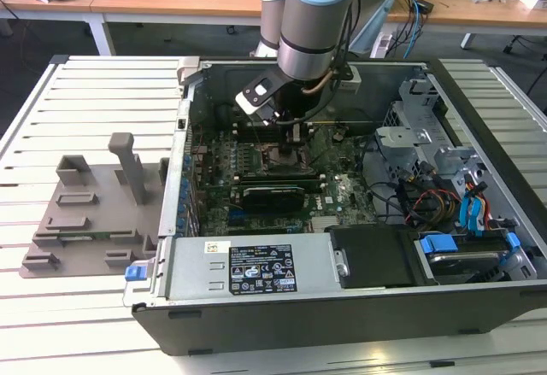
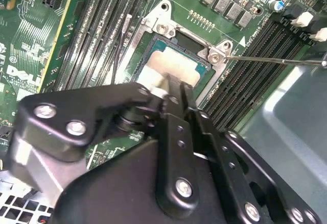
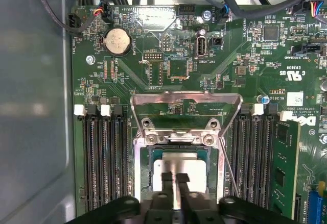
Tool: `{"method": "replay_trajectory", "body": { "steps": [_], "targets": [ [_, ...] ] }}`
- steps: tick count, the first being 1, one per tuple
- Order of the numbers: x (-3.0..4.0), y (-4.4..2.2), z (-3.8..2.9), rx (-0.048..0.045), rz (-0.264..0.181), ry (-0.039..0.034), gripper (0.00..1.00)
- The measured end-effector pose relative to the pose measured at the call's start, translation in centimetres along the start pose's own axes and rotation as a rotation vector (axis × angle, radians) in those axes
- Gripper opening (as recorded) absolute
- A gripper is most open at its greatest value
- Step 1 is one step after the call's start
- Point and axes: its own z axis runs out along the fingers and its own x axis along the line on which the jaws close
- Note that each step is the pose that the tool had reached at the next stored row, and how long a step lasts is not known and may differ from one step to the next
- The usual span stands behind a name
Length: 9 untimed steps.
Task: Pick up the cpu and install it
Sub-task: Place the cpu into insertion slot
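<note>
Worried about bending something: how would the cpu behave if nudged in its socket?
Flat and metal-topped, the cpu is probably stiff and won't roll. Its smooth top may be slippery. Seated in the socket, it likely resists sideways pushes.

The cpu (image 3: 180, 169) has a silvery, satin metal top. The socket frame (image 3: 186, 100) is bright bare metal, the motherboard (image 3: 245, 45) glossy green. The gripper (image 3: 174, 179) is matt black with shiny screw heads (image 2: 184, 187). The fixture tray (image 1: 85, 213) is dull, smooth grey plastic
</note>
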Motion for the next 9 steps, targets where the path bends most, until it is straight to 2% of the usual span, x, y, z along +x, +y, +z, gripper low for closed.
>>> {"method": "replay_trajectory", "body": {
  "steps": [1, 5, 9],
  "targets": [
    [0.01, 0.01, 0.08, -0.0001, 0.000, 0.0000, 0.11],
    [-0.03, 0.08, 0.73, 0.0018, 0.000, -0.0010, 0.11],
    [-0.04, 0.33, 0.98, 0.0020, 0.000, -0.0009, 0.11]
  ]
}}
